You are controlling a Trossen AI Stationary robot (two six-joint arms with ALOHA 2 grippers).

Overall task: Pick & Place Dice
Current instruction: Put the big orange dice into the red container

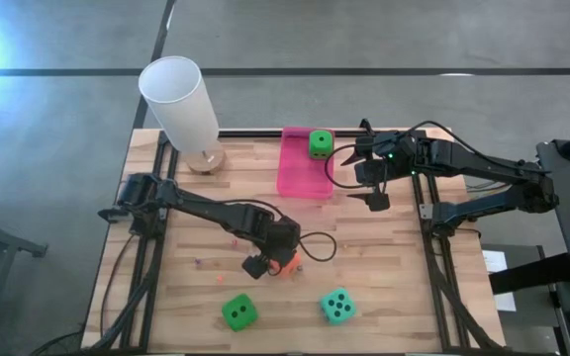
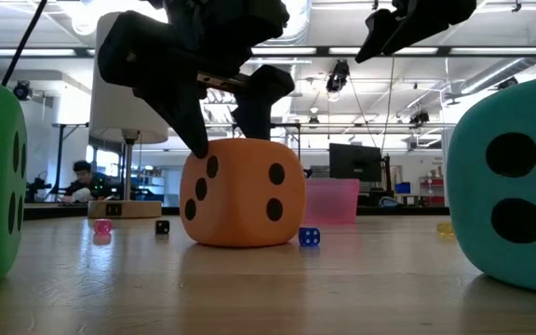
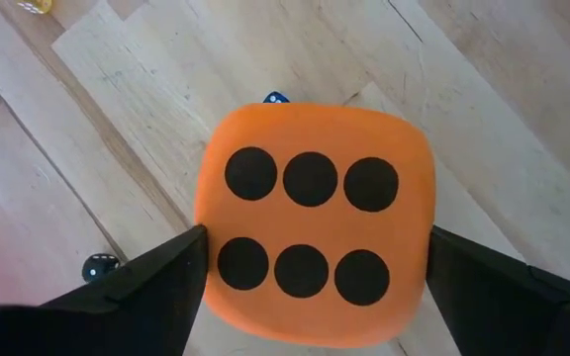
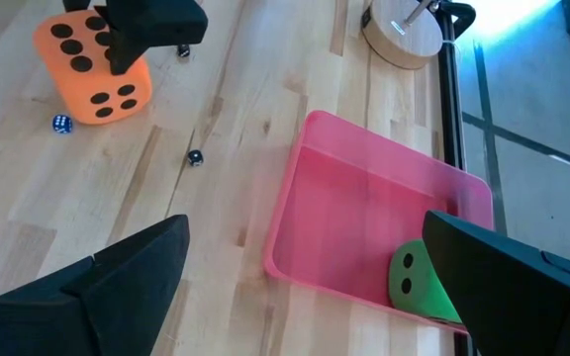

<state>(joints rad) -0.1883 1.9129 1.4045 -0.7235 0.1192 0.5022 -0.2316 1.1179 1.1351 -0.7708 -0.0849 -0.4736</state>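
The orange-red die (image 3: 310,213) sits flat on the table, six pips up, on the near side of the table's centre (image 1: 288,263). My left gripper (image 3: 315,247) is open above it, pointing down, one finger at each of two opposite sides. One green die (image 1: 320,144) lies in the pink tray (image 1: 300,176). The other green die (image 1: 238,311) and the teal die (image 1: 337,307) rest near the table's near edge. My right gripper (image 1: 372,188) hangs open above the table just right of the tray, holding nothing. My left gripper comes at the orange-red die from above, its fingertips (image 3: 191,252) right beside the upper edges of two opposite sides (image 3: 204,272). I cannot tell whether they touch it. The die rests on the table, undented (image 2: 240,191).
A white-shaded lamp (image 1: 181,104) stands on a round wooden base at the far left of the table. Tiny dice lie scattered round the orange-red one: a blue (image 4: 60,124), a black (image 4: 195,157), a pink (image 2: 102,226). Bare wood lies between the tray and the near dice.
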